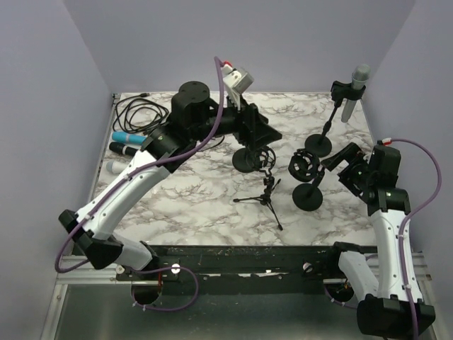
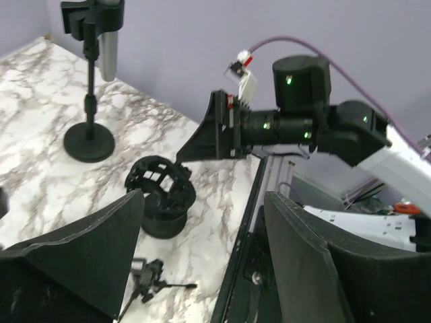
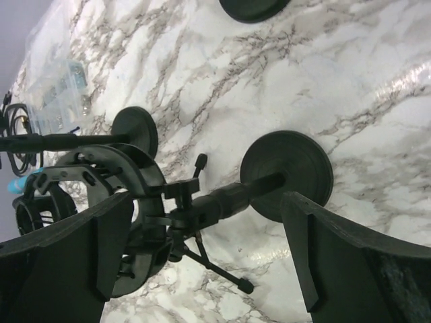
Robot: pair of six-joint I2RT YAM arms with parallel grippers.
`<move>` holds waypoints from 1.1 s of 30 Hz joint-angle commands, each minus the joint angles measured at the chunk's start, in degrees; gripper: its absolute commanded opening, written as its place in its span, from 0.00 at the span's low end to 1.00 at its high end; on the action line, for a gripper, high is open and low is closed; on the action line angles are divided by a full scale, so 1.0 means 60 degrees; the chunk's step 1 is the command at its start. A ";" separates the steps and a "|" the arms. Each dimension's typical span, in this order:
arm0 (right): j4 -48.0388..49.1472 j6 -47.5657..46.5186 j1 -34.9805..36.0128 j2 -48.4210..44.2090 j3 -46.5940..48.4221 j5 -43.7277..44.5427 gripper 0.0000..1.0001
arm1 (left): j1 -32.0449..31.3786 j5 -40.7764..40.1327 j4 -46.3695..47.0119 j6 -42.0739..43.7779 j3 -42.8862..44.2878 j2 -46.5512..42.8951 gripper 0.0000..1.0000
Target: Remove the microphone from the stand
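Not done: microphone [image 1: 357,85] sits clipped in the far-right stand [image 1: 316,146], the 2 claws well apart from it. Left claw [image 2: 202,208] spread, empty. Right claw [image 3: 205,202] spread, facing a shock-mount stand [image 3: 283,171], contact unclear. Left wrist view cuts off the microphone's top. Other mics [image 1: 122,137] at the surface [image 1: 205,205] edge are hard to make out.

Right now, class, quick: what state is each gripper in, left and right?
Left gripper: open, holding nothing.
Right gripper: open, the stand stem beyond its fingertips, not gripped.
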 commanded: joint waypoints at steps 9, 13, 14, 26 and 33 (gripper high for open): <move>0.0301 -0.1566 -0.0012 0.1689 0.2854 0.0687 1.00 | 0.0462 -0.1662 -0.0060 0.2553 -0.3306 -0.3100 0.77; 0.0775 -0.1889 -0.0005 0.2433 0.3570 0.1192 0.98 | 0.0452 -0.2133 -0.0012 0.3079 -0.3808 -0.3672 0.79; 0.0959 -0.1942 -0.0007 0.2600 0.3737 0.1299 0.98 | 0.0449 -0.2252 0.0058 0.3181 -0.3972 -0.3779 0.79; 0.3501 -0.3039 -0.0003 0.3877 0.5245 0.2540 0.99 | 0.0244 -0.2958 0.0848 0.2832 -0.4850 -0.3810 0.81; 0.4522 -0.3946 0.0007 0.4893 0.6288 0.2284 0.98 | 0.0243 -0.3346 0.0857 0.2970 -0.4914 -0.4023 0.81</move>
